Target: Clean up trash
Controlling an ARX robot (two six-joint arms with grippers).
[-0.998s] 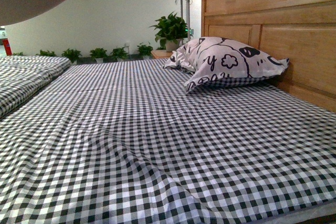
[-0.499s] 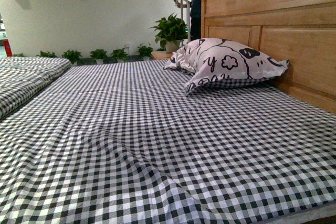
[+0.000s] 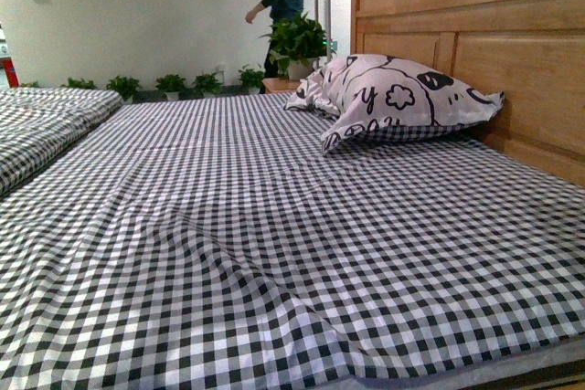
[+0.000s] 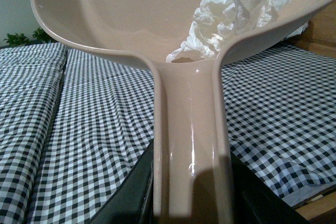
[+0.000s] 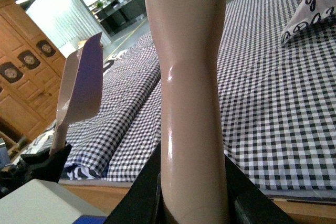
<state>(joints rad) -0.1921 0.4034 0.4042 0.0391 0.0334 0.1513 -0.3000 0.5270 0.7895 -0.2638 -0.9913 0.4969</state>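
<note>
Both your grippers are clamping beige handles: the left gripper (image 4: pixel 191 203) is gripping the dustpan (image 4: pixel 131 19), the right gripper (image 5: pixel 194 203) a handle (image 5: pixel 191 93). Further out, the trash (image 4: pixel 236 9) is lying inside the dustpan above the checked bed (image 4: pixel 89 129), with the pillow (image 3: pixel 393 102) lying beyond.

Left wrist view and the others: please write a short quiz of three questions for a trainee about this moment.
1. True or false: the crumpled trash lies on the checked bedsheet.
2. What does the left gripper hold?
A. pillow
B. beige dustpan by its handle
C. nothing
3. What rests against the wooden headboard?

Key
1. False; it lies in the dustpan.
2. B
3. The patterned pillow.
</note>
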